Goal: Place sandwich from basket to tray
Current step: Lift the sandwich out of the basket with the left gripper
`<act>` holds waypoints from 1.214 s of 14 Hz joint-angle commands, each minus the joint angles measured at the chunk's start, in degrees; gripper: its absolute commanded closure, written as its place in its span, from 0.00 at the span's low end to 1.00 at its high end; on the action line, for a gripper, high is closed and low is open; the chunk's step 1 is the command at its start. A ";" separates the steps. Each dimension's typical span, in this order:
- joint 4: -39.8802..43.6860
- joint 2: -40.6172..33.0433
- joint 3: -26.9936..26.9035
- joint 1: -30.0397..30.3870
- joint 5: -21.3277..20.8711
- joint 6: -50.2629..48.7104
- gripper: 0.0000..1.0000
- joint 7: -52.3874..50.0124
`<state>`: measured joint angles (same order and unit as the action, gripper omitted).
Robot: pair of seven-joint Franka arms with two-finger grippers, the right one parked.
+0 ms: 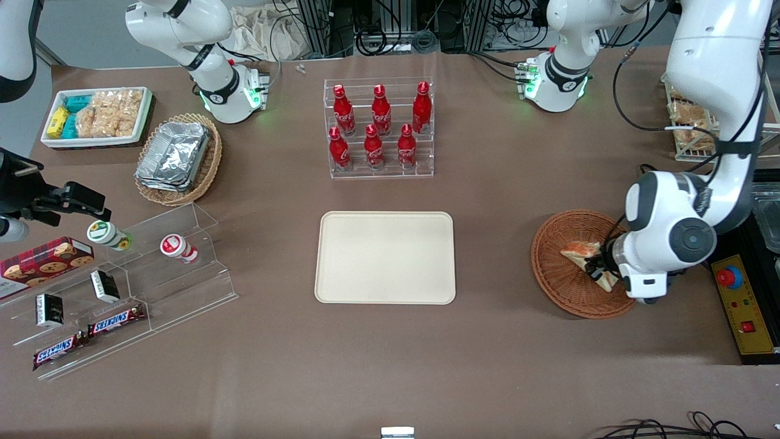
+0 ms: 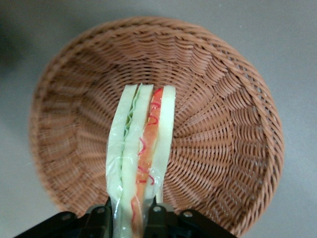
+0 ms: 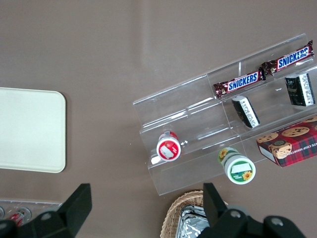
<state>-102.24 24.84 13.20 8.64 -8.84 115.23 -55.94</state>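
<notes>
I have the gripper (image 2: 131, 213) just over the basket (image 1: 567, 286), near the bench edge at the working arm's end, and I judge this the pick-up step: the jaws are clenched on the sandwich (image 2: 141, 158), which stands on edge between them, its layered side facing the wrist camera. Next I need the rest of the straight lift clear of the rim, then a carry to the tray (image 1: 385, 256) at mid-bench.

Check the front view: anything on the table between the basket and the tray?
Nothing: bare brown tabletop between the basket and the tray in the front view. The end effector is shut on the sandwich, just over the basket.
</notes>
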 commanded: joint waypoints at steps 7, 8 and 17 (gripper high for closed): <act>16.10 -6.81 4.72 -0.47 2.06 -28.37 1.00 4.70; 16.02 -8.64 6.12 -0.38 2.68 -29.18 1.00 4.70; 9.97 -6.47 19.15 -3.98 11.48 -21.03 1.00 2.68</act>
<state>-90.28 16.95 32.27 5.47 1.05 90.92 -53.42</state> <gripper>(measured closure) 0.815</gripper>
